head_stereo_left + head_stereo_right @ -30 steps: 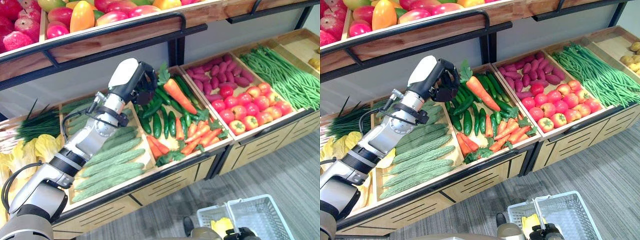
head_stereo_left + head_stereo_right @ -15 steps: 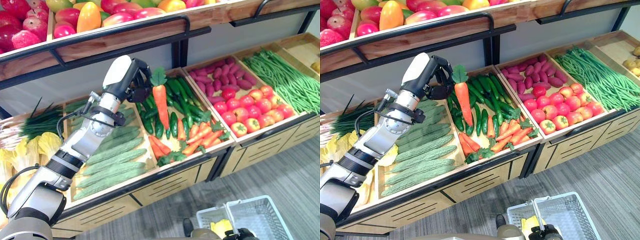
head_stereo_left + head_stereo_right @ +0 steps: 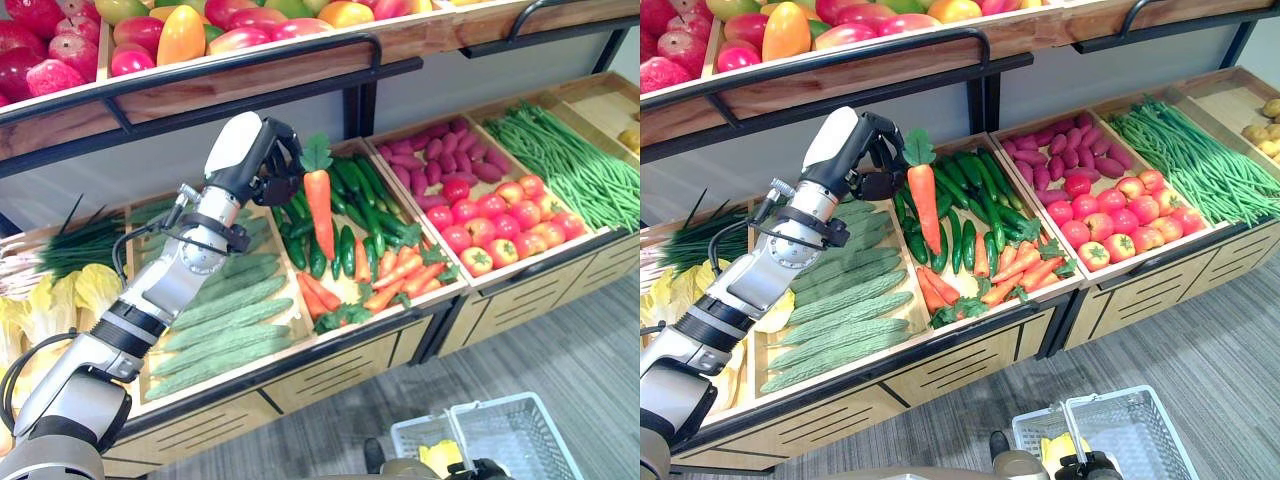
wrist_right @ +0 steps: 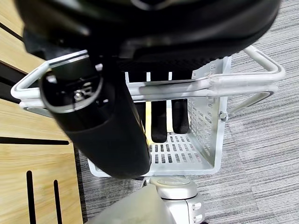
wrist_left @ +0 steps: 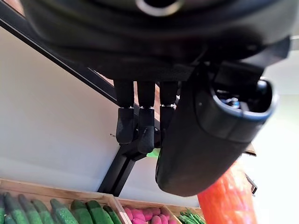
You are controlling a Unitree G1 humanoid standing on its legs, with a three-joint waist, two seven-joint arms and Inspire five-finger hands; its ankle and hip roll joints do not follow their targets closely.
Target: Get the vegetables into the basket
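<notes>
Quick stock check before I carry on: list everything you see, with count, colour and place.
carrot: one, orange, lifted above the middle crate
carrots: several, orange, middle crate front
small cucumbers: many, dark green, middle crate
long cucumbers: many, pale green, left crate
tomatoes: many, red, right crate front
sweet potatoes: many, purple, right crate back
green beans: a heap, far right
fruit: many, mixed colours, upper shelf
basket: one, silver, by the floor
left hand: holds the carrot
right hand: round the basket handle

Carrot (image 3: 320, 200) hangs over the carrot crate (image 3: 385, 290); cucumbers (image 3: 215, 320) left; tomatoes (image 3: 505, 215) right; basket (image 3: 500, 440) below.
</notes>
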